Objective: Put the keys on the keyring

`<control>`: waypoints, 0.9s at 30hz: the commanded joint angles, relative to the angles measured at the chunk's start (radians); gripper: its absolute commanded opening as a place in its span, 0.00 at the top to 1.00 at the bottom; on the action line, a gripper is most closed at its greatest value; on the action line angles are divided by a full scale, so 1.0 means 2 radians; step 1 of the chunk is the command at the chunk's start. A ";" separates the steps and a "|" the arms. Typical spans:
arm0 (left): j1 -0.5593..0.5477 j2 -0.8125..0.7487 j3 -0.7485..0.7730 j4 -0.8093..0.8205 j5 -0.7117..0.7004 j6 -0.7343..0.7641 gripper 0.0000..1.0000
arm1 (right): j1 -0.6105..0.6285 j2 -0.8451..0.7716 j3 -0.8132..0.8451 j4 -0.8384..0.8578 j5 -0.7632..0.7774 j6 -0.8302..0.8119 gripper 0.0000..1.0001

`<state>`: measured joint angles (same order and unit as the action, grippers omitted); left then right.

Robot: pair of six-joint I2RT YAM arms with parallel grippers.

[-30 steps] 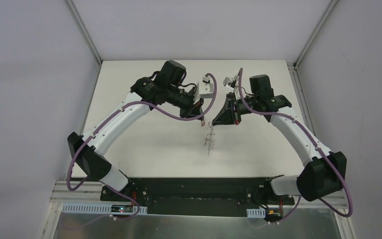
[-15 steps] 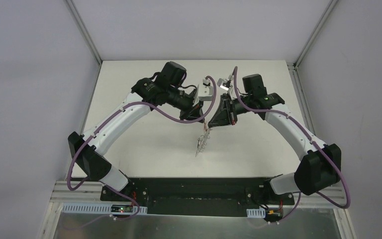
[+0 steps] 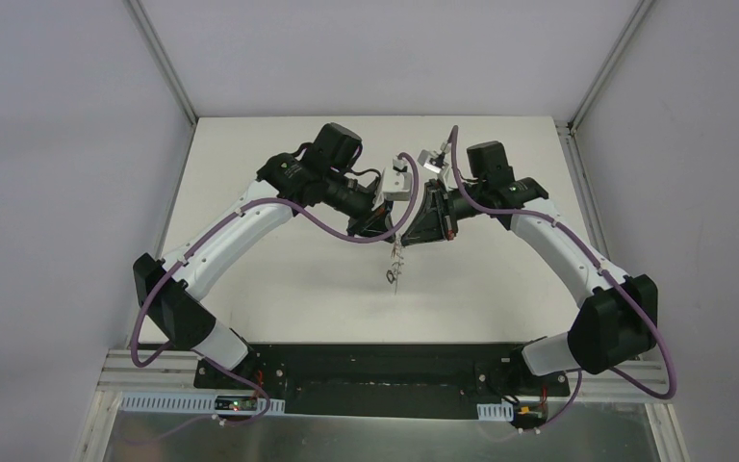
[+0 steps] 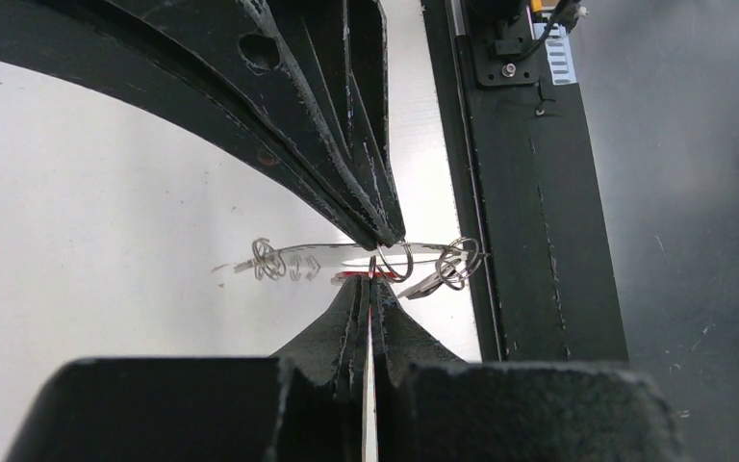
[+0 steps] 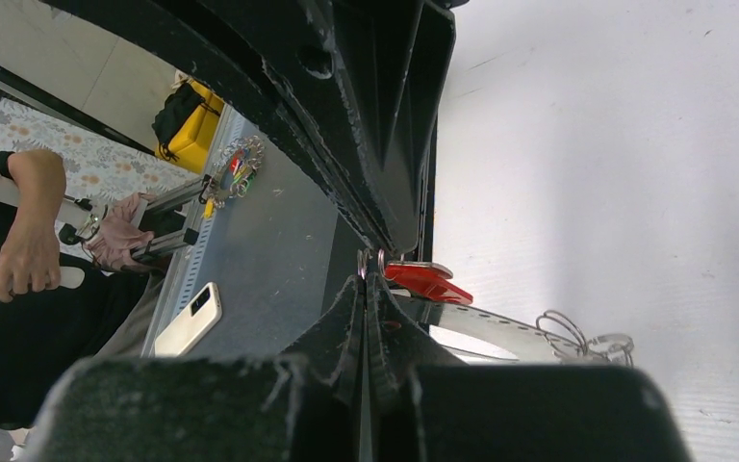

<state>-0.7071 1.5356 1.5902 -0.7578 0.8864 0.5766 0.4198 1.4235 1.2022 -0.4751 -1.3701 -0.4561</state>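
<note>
Grey walls [image 3: 58, 192] close in a white surface [image 3: 269, 289]. Above its middle the left hand [image 4: 370, 285] is pinched shut on the red key [image 5: 425, 280], tip to tip with the right hand [image 5: 369, 281], which is clamped on the dangling keyring [image 3: 394, 270].

Seen from above, the keyring [image 3: 394, 267] is hanging too small to tell loops from keys. In the left wrist view, the left gripper [image 4: 370, 282] is hiding all but a sliver of the red key [image 4: 354, 275]. In the right wrist view, the frame edge is cutting off a person [image 5: 29, 231].
</note>
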 commanded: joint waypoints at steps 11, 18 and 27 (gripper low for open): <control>-0.003 -0.008 0.005 0.001 0.019 0.012 1.00 | 0.003 -0.019 -0.013 0.043 -0.019 0.021 1.00; -0.002 -0.012 0.001 0.001 0.006 0.011 1.00 | 0.003 -0.031 -0.011 0.038 -0.011 0.021 1.00; -0.002 -0.011 0.005 0.001 0.007 0.004 1.00 | 0.003 -0.030 -0.011 0.035 -0.013 0.020 1.00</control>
<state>-0.7074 1.5356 1.5906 -0.7574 0.8803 0.5838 0.4217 1.3972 1.1671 -0.4301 -1.3655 -0.4191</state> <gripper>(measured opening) 0.007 0.006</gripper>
